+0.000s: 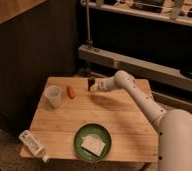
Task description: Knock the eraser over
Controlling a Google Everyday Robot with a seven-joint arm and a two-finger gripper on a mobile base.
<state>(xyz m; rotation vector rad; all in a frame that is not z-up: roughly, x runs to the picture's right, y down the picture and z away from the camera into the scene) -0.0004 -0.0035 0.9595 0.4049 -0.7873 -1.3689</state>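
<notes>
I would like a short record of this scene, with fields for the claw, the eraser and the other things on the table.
claw: at the table's far edge, right beside the eraser
eraser: dark block, upright, far edge of the wooden table
plastic cup: clear, upright, left side
orange piece: lying between cup and eraser
green plate: near edge, holds a pale flat piece
bottle: lying at the near left corner

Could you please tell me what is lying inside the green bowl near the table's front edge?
The green bowl holds one pale flat rectangular piece, perhaps a sponge; anything beneath is hidden. The pincer is by the eraser.
</notes>
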